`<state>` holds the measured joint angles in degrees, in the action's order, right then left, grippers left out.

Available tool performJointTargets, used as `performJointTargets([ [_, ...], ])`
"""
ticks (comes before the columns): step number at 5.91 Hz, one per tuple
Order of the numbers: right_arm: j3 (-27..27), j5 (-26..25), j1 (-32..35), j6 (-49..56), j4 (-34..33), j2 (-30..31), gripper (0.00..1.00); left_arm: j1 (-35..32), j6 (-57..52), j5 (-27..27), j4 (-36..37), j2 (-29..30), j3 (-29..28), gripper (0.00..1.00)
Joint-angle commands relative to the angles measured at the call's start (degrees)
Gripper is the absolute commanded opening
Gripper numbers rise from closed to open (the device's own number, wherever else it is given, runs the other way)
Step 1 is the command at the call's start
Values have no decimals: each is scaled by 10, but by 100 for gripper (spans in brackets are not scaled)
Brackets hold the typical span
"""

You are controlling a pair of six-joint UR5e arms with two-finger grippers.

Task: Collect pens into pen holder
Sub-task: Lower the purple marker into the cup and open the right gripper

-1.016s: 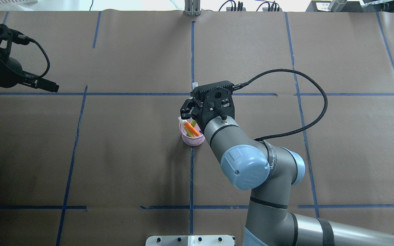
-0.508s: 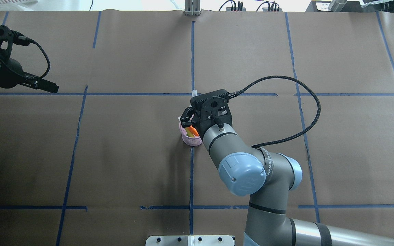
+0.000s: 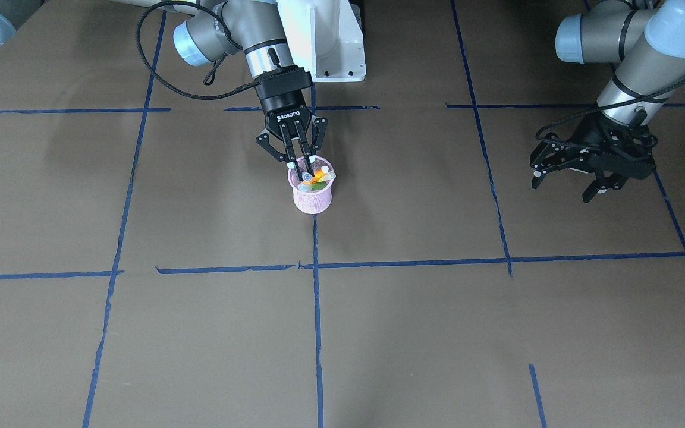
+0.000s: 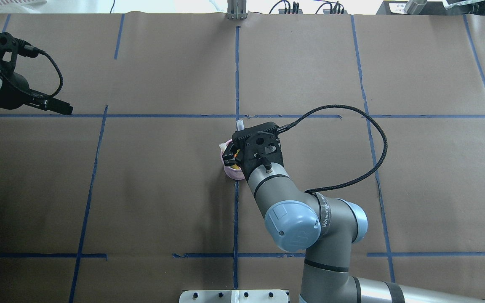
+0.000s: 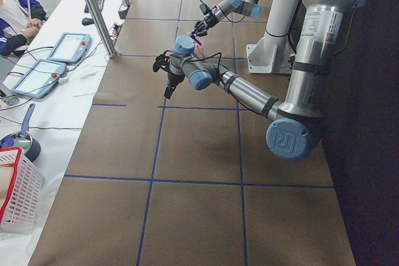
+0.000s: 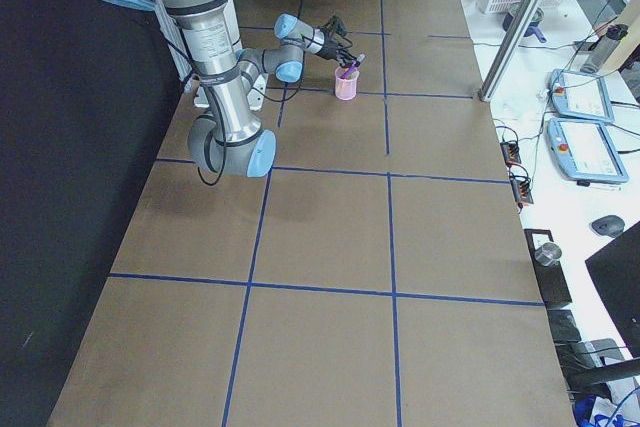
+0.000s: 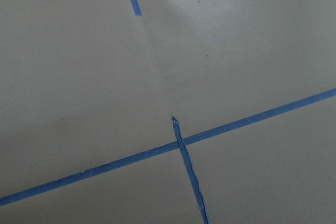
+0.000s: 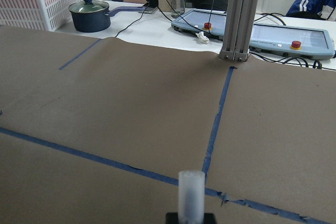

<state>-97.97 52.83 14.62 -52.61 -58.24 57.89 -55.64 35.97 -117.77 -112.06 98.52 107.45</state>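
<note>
Two fixed cameras look steeply down on the desk (image 4: pixel 141 189), one from behind the robot (image 3: pixel 336 53), one facing it; two more look along it from either end. All four share the pen holder (image 3: pixel 313 199); wrist cameras sit close to the surface.

Right arm (image 4: pixel 297 219) is extended forward to mid-workspace, elbow low, wrist pitched forward and down. Right gripper (image 3: pixel 302 171) slants forward and down, its fingers drawn close together and pinching a pen (image 8: pixel 191 195) near its pale capped end. In the right wrist view the cap stands upright between the pads. Left arm (image 3: pixel 634 53) is held out at its own side, well apart from the right arm. Left gripper (image 3: pixel 562 181) hangs tilted, with its fingers spread wide.
</note>
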Motion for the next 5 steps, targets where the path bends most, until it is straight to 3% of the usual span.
performJointTargets([
  [1,0,-3,-4,53,4,-3,100,0,0,0,-1,1,-4,100],
  [3,-15,3,-4,56,4,-8,100,-2,0,0,-1,3,-4,100],
  [4,-38,28,9,56,-4,-8,100,-13,-2,-3,3,3,-3,100],
  [5,-72,76,42,55,-58,-5,100,-51,-4,-48,9,1,-5,100],
])
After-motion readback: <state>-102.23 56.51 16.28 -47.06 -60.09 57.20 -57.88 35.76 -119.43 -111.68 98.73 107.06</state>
